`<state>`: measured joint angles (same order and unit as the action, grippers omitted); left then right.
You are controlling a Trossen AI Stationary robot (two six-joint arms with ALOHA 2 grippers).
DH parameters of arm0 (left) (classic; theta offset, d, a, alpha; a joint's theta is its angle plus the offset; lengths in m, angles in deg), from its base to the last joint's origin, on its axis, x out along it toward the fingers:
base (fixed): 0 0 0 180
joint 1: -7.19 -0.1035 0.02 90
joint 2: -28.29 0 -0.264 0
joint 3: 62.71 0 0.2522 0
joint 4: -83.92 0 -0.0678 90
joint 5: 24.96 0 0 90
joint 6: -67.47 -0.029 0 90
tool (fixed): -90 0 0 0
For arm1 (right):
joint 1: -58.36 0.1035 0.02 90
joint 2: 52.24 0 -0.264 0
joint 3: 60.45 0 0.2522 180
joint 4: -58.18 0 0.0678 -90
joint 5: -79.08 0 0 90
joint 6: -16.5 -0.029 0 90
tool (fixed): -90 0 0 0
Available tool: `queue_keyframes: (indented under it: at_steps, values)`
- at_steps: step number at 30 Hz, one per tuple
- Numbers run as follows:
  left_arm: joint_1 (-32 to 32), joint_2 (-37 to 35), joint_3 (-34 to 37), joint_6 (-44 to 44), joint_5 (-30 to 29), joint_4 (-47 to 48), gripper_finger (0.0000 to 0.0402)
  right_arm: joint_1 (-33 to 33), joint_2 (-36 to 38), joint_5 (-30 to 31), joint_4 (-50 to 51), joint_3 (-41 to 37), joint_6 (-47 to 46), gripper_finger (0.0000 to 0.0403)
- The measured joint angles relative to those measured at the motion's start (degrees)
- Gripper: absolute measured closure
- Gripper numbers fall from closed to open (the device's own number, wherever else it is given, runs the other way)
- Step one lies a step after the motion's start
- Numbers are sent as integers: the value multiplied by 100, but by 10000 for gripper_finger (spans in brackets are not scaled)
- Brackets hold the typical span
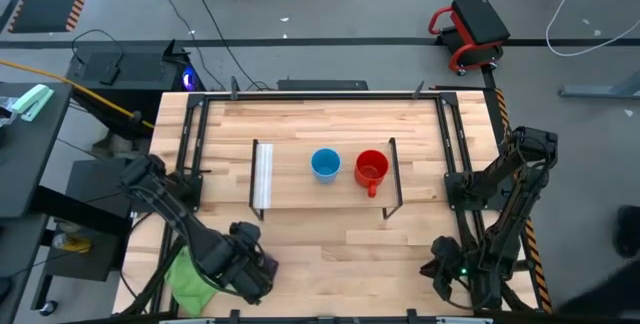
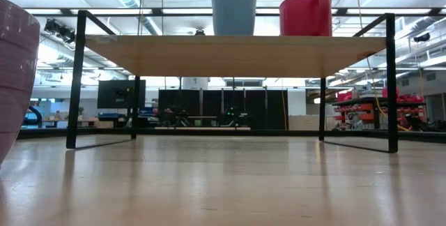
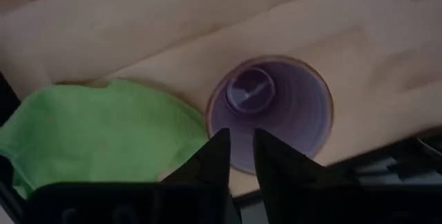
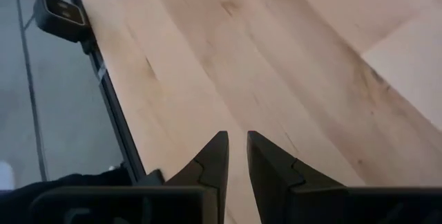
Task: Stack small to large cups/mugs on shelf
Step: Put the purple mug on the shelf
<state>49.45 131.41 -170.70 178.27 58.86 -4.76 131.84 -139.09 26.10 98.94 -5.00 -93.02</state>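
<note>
The blue cup and the red mug stand upright side by side on the shelf, the red mug's handle toward the near edge. Both also show on the shelf top in the low view, the blue cup and the red mug. The pale purple mug stands upright on the table at the near left, beside the green cloth. It is partly hidden under the arm in the high view. My left gripper is part open above the mug's near rim. My right gripper is part open and empty at the near right corner.
The shelf's black end frames and white strip stand mid-table. The purple mug fills the low view's left edge. The table's black frame rail runs beside my right gripper. Bare wood lies between the shelf and the near edge.
</note>
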Motion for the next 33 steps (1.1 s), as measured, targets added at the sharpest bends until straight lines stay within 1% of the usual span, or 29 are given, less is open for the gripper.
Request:
queue_keyframes:
  at_steps: [6,11,17,22,24,27,29,31,33]
  values:
    - [-129,39,2,4,10,143,312,4,0,486,-13,0,349,341]
    - [-170,39,2,66,144,281,310,4,0,769,-52,0,567,341]
    - [-162,39,2,249,151,285,310,4,0,959,-177,1,736,341]
    - [-116,39,2,420,153,308,310,26,0,985,-276,2,887,341]
    - [-60,31,2,541,156,328,310,54,0,1038,-299,2,921,341]
    - [56,15,2,682,491,296,310,103,0,1163,-305,2,925,341]
    - [222,15,2,984,597,248,310,135,0,1258,-330,2,923,341]
    - [431,12,2,1349,602,140,310,171,0,1308,-375,2,923,341]
    - [605,9,2,1631,478,13,310,192,0,1429,-444,2,924,341]
